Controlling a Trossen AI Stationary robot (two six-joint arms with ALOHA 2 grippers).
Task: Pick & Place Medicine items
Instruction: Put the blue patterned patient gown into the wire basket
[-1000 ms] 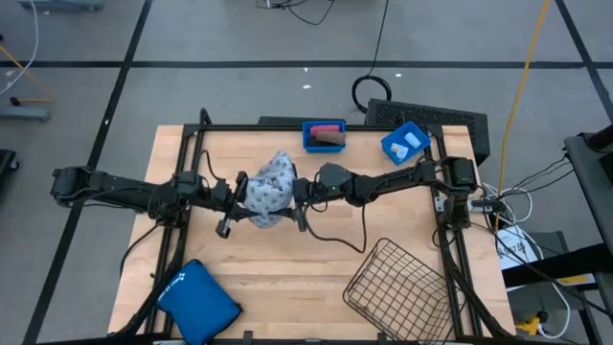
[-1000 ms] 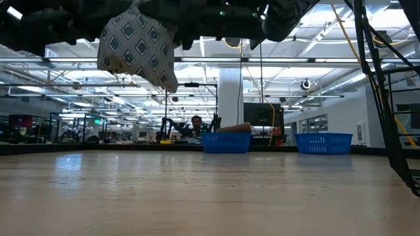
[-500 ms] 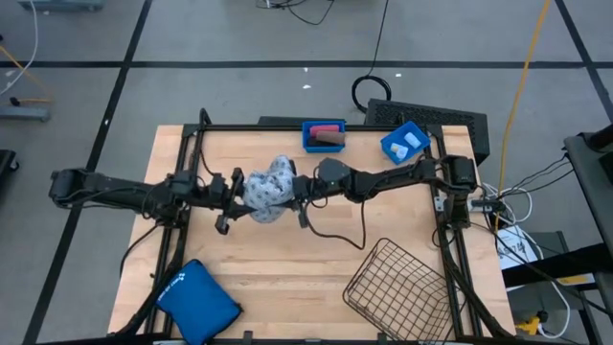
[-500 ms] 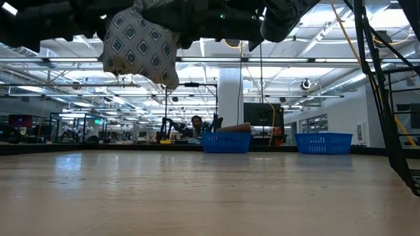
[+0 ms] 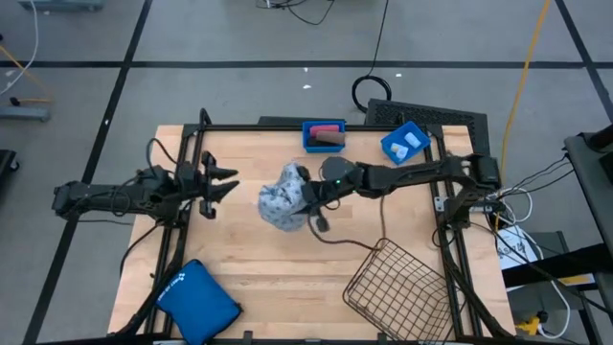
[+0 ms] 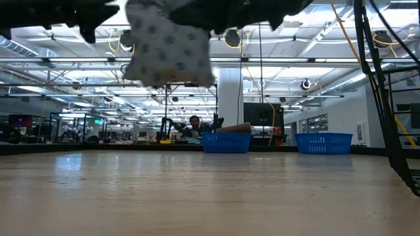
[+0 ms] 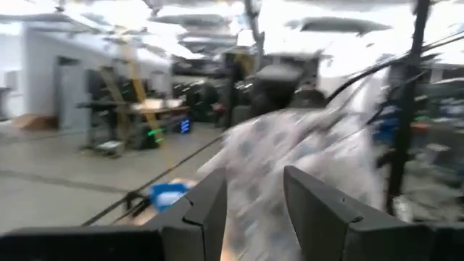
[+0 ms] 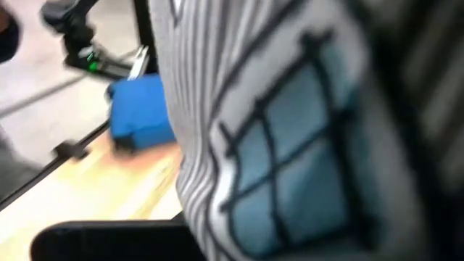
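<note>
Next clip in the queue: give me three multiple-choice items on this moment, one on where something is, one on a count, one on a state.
1. Where is the patterned soft pack?
A. Lying in the wire basket
B. In the air above the table's middle, at the right gripper
C. Inside a blue bin

2. How many small blue bins stand at the table's far edge?
A. One
B. Two
C. Four

3. What is the state of the left gripper?
A. Open and clear of the pack
B. Shut on the pack
C. Shut on the blue pouch

Answers:
1 B: the low view shows the pack hanging well above the tabletop, and the high view shows the right gripper at it.
2 B: one bin and another show in the high view.
3 A: its fingers are spread with bare table between them and the pack.
</note>
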